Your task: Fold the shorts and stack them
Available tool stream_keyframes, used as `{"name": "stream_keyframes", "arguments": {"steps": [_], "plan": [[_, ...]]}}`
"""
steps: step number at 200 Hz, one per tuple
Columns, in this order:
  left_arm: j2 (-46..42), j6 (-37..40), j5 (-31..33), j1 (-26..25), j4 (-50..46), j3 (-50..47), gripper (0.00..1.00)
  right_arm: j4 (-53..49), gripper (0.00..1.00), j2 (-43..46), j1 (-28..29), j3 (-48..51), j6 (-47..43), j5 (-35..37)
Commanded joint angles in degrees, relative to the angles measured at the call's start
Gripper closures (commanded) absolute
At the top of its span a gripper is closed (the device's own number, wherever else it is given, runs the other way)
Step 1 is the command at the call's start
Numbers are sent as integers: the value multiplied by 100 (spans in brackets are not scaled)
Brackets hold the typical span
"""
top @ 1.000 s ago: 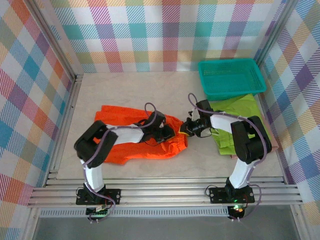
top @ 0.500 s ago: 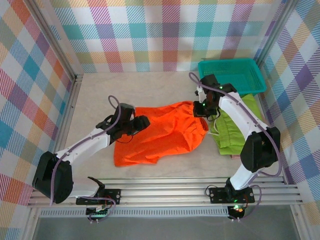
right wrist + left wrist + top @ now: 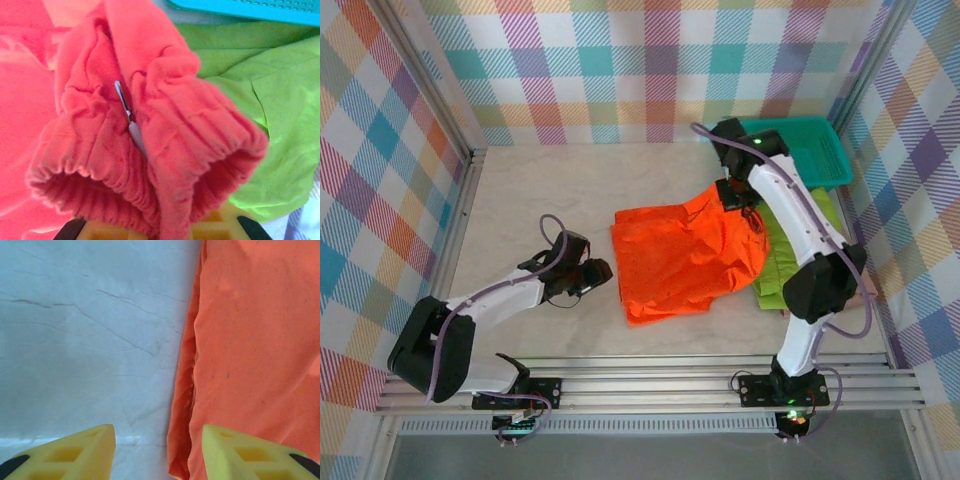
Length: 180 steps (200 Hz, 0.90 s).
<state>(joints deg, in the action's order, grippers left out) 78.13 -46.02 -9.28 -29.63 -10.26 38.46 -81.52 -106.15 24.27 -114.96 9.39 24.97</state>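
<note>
The orange shorts (image 3: 685, 255) are soft, light cloth, limp enough to sag and crease wherever nothing supports them, so I judge they will drape and drag rather than hold a shape. The gathered elastic waistband is the thickest, least slippery part and the sensible place to pinch. A hem corner at the opposite end would give a second hold for folding. They are bright orange and doubled into a rough rectangle with wrinkled edges. They lie on the tabletop (image 3: 540, 190) to the near-left of the teal basket (image 3: 825, 180). Their basket-side edge overlaps the lime green shorts (image 3: 800, 225), which lie just on the near side of the basket.

The right gripper (image 3: 735, 192), just beside the basket's near-left corner, has its fingers clamped on the bunched waistband. A pale drawstring end (image 3: 131, 122) pokes from the ruffles in the right wrist view. The left gripper (image 3: 598, 275) is well apart from the basket, beyond the orange shorts' left edge. Its fingers are parted to a middling gap with nothing between them, over bare tabletop just beside the cloth.
</note>
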Motion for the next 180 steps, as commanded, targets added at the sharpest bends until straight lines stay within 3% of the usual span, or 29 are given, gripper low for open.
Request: {"name": "stream_keyframes", "arguments": {"steps": [1,23,83,180], "plan": [[336,-241,-131,-263,628,5,54,-653,100,-364,402,-443,483,418],[795,-400,-261,-439,996,104,58,-818,100,-609,631,-778,889,294],[1629,-605,-324,-642,1322,184,84,-724,100,-1218,1240,-1204,1526,-375],[1995,-715,-356,-946,1597,250,87,-57,100,-2663,1821,-2196,2303,-1734]]}}
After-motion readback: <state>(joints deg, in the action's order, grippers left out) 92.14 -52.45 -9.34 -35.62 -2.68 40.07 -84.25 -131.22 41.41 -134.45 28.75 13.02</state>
